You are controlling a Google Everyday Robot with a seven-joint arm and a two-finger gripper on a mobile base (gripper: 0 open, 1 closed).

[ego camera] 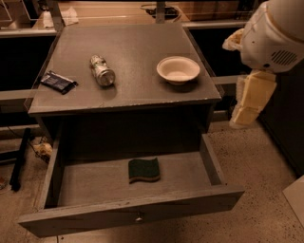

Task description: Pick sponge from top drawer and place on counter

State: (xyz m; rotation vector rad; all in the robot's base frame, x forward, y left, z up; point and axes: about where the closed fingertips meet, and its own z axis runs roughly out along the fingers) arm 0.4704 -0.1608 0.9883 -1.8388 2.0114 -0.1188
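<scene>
The sponge [144, 170], dark green over a yellow layer, lies flat in the middle of the open top drawer [128, 219]. The drawer is pulled out towards me, and its small round knob shows on the front panel. The grey counter [133, 90] is above it. My gripper [246, 114] hangs from the white arm at the right. It is beside the counter's right edge, above the floor, and well clear of the sponge and the drawer.
On the counter stand a white bowl [178, 70] at the right, a can [102, 70] lying on its side, and a dark blue packet [58, 81] at the left edge. A pale wooden surface with railings [114, 12] lies behind.
</scene>
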